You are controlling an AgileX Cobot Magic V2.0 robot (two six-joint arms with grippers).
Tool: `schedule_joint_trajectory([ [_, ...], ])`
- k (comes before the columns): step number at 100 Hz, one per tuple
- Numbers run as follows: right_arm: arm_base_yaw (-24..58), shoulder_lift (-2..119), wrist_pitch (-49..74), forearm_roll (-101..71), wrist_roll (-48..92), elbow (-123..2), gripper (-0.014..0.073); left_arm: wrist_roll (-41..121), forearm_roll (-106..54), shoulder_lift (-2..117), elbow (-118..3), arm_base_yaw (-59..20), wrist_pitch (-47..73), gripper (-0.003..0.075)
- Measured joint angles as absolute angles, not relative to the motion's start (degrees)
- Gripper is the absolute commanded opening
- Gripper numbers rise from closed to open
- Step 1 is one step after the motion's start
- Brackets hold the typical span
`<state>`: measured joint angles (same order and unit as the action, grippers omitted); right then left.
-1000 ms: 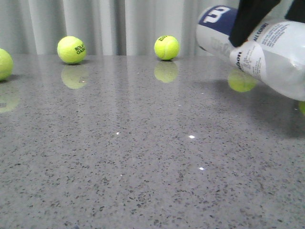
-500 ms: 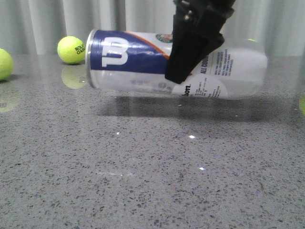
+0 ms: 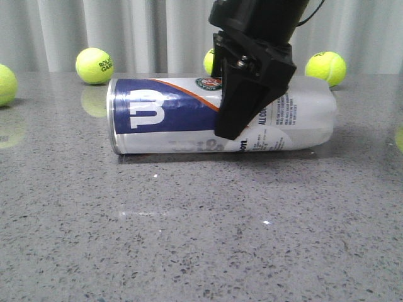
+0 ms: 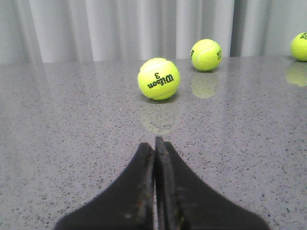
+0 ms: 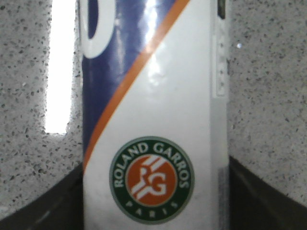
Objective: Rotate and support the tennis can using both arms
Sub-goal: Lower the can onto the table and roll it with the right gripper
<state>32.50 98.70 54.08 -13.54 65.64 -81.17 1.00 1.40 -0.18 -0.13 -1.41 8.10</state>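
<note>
The tennis can (image 3: 189,116) lies on its side on the grey speckled tabletop (image 3: 189,239), its length running left to right across the middle of the front view. Its left half is navy with a big white "W" and ends in a metal rim; an orange stripe slants off the navy, and the right half is white with small black print. A round green and orange "Roland Garros Paris" emblem (image 5: 152,180) sits on its upper side. The right pincer (image 3: 249,94) comes down from above and is clamped on the can near its middle, one black finger across the near face hiding part of the print, the far finger out of sight behind the can. In the left wrist view the left pincer (image 4: 155,158) is together, tips touching, low over bare tabletop, facing a tennis ball (image 4: 159,79) printed "Wilson 3". Another ball (image 3: 211,61) far behind the can is mostly hidden by the right arm.
</note>
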Motion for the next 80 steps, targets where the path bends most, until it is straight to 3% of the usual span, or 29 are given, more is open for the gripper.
schedule_joint_trajectory([
  [12, 32.50, 98.90, 54.08, -13.54, 65.78, -81.29, 0.0353, 1.00, 1.40, -0.18, -0.13, -1.41, 8.10, -0.0021],
  [29, 32.50, 98.90, 54.08, -13.54, 65.78, -81.39, 0.0675, 1.00, 1.40, -0.18, -0.13, -1.41, 8.10, -0.0021],
  [80, 32.50, 99.23, 54.08, -13.54, 65.62, -81.39, 0.0647, 1.00, 1.40, -0.18, -0.13, -1.41, 8.10, -0.0021],
])
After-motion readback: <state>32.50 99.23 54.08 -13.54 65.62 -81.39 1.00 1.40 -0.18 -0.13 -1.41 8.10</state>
